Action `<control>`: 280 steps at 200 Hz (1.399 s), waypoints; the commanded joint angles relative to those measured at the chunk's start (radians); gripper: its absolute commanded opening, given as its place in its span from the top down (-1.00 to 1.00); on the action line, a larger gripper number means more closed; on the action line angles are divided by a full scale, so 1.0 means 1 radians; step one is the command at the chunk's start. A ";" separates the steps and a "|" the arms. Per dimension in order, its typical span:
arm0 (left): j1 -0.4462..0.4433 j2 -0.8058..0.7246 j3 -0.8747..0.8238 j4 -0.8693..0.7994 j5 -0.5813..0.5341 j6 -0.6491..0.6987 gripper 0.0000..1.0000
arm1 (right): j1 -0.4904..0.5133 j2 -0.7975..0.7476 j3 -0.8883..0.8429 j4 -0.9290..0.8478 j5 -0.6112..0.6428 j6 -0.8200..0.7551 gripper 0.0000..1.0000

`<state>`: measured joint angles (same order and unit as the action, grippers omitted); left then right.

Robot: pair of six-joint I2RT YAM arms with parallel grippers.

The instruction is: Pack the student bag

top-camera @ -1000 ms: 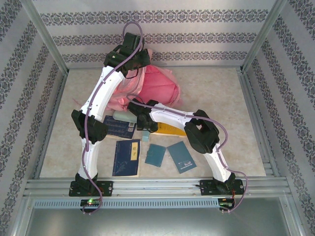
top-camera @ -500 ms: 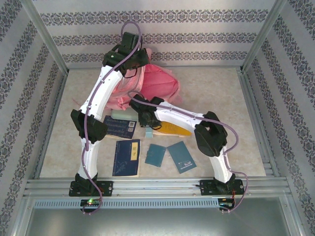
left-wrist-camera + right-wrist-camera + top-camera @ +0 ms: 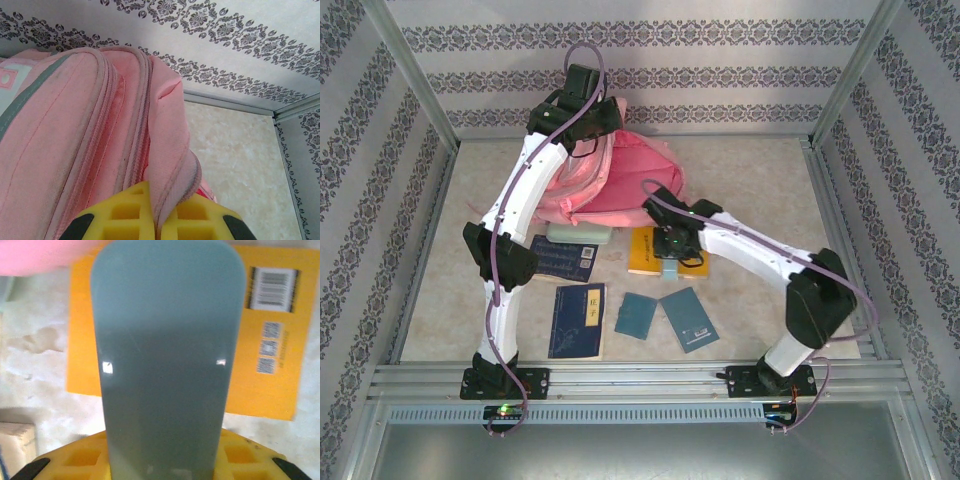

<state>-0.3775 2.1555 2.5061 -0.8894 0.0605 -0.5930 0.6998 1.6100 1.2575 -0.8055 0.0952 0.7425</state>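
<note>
The student bag (image 3: 632,186) lies in the upper middle of the overhead frame, on the pale surface (image 3: 770,180) near the patterned back wall, its pink bulk partly under the left arm. In the left wrist view the left claw (image 3: 159,214) is pressed together on a fold of the bag's pink fabric beside a zip seam, the fold rising between the two yellow fingers (image 3: 125,212) at the bottom edge. The right claw (image 3: 162,462) pinches a flat grey-green case (image 3: 165,355) with rounded corners. The case stands out from the fingers up the middle of the right wrist frame, above a yellow book (image 3: 270,385) that bears a barcode at its upper right. Overhead, that claw hangs over the same book at centre frame, just below the bag. Lower left of centre lie two dark blue books (image 3: 578,320), one above the other, with a pale green box (image 3: 578,236) beside the bag and two teal booklets (image 3: 662,317) side by side at lower centre.
</note>
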 commanded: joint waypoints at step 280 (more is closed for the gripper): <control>0.012 -0.127 0.072 0.029 0.401 0.016 1.00 | -0.121 0.343 0.345 0.794 -0.317 0.411 0.38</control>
<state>-0.3710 2.1052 2.5122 -0.9390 0.4194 -0.5697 0.5331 1.8954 1.4956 -0.1120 -0.2157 1.0840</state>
